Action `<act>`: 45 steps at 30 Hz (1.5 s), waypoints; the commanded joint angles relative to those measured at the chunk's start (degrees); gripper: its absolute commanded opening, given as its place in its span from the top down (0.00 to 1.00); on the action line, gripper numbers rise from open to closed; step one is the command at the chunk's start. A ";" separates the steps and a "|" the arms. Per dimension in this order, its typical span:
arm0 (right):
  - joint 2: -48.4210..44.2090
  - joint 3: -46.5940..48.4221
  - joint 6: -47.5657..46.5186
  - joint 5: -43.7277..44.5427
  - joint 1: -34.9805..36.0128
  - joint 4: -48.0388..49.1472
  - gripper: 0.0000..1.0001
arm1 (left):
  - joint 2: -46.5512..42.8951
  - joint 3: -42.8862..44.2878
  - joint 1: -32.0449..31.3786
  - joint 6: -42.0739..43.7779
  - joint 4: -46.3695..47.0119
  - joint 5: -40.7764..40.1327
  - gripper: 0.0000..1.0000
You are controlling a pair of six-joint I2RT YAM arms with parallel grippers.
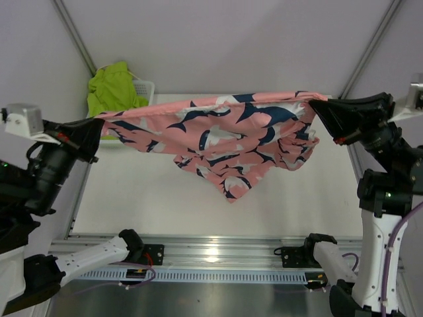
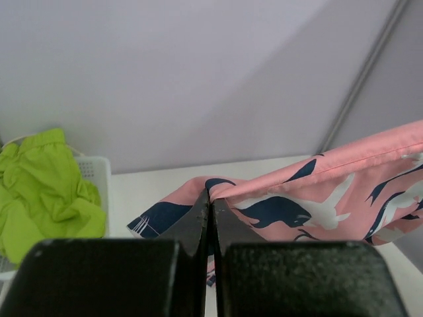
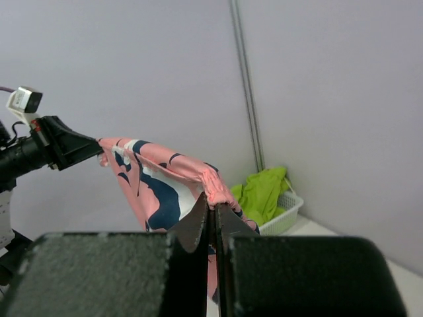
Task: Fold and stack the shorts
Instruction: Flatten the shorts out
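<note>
pink shorts (image 1: 225, 139): hanging stretched above the desk (image 1: 132, 198) | left gripper (image 1: 99, 127): clamped on one top corner | right gripper (image 1: 313, 104): clamped on the other | green shorts (image 1: 115, 89): heaped in basket (image 1: 147, 86) | handling: light, limp, sags mid-span; corners likely grip best

A robotics lab's test cell is coming into view: a left arm (image 1: 46, 172) and a right arm (image 1: 380, 142), both white and black, are standing bolted to a metal rail (image 1: 211, 249) at the near edge of a white table (image 1: 132, 191), holding pink shorts (image 1: 225, 132) up between them. Plain grey wall panels (image 1: 218, 39) and slanting metal struts (image 1: 74, 33) are enclosing the bench, purple cables (image 1: 395, 247) are trailing along the right arm, and a small white camera (image 1: 23, 119) is riding on the left wrist.
</note>
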 commanded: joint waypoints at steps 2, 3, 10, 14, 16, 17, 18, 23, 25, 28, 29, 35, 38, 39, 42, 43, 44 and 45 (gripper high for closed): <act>-4.49 4.68 0.16 1.76 -0.29 -0.15 1.00 | -2.82 2.72 0.35 3.68 -0.13 7.54 1.00; -5.12 5.38 -0.63 1.85 -0.20 -2.25 1.00 | -3.34 2.89 0.26 3.59 -0.39 8.08 1.00; -1.71 19.52 -4.23 1.41 -0.20 -17.01 1.00 | 0.32 13.39 0.26 3.15 -3.46 7.48 1.00; 4.80 27.87 -4.85 0.44 -0.20 -24.92 1.00 | 9.11 25.20 0.26 3.33 -10.13 3.88 1.00; 7.86 28.50 -5.03 0.53 -0.20 -27.22 1.00 | 13.16 29.33 0.26 2.37 -13.84 2.90 1.00; 8.84 28.42 -5.11 0.36 -0.20 -29.49 1.00 | 13.35 28.48 0.26 1.93 -13.50 3.25 1.00; 9.63 26.77 -4.94 0.18 -0.20 -29.86 1.00 | 13.27 23.43 0.26 1.66 -10.88 4.04 1.00; 10.34 16.21 -4.15 0.88 -0.20 -25.48 1.00 | 12.91 15.30 0.70 0.78 -5.76 2.55 1.00; 10.78 13.66 -4.24 0.88 -0.20 -24.60 1.00 | 13.70 14.24 2.80 0.43 -5.15 4.99 1.00; 11.22 12.07 -2.22 0.18 -0.20 -19.24 1.00 | 14.06 15.37 4.39 0.34 -4.27 6.76 1.00; 11.40 12.33 -2.04 0.09 -0.20 -18.71 1.00 | 13.97 15.81 4.39 0.51 -4.00 6.86 1.00; 10.88 17.42 -1.60 -0.09 -0.20 -19.06 1.00 | 10.81 18.98 4.39 2.36 -1.55 10.71 1.00; 8.59 18.13 -1.51 0.35 -0.20 -19.67 1.00 | 7.65 17.40 4.39 2.36 -0.58 12.74 1.00; 7.11 18.05 -1.34 0.53 -0.20 -19.50 1.00 | 6.68 15.48 4.39 2.45 0.38 13.88 1.00; 4.21 18.22 -0.72 0.62 -0.20 -18.97 1.00 | 3.34 13.27 4.39 2.71 1.36 16.25 1.00; 3.50 18.40 -0.46 0.53 -0.20 -18.97 1.00 | 2.38 13.09 4.39 2.63 1.19 16.70 1.00; 2.97 18.92 -0.20 0.53 -0.20 -19.05 1.00 | 2.02 13.09 4.39 2.62 0.84 17.22 1.00; 2.44 19.36 -0.11 0.53 -0.20 -19.14 1.00 | 1.58 13.27 4.39 2.54 0.31 18.10 1.00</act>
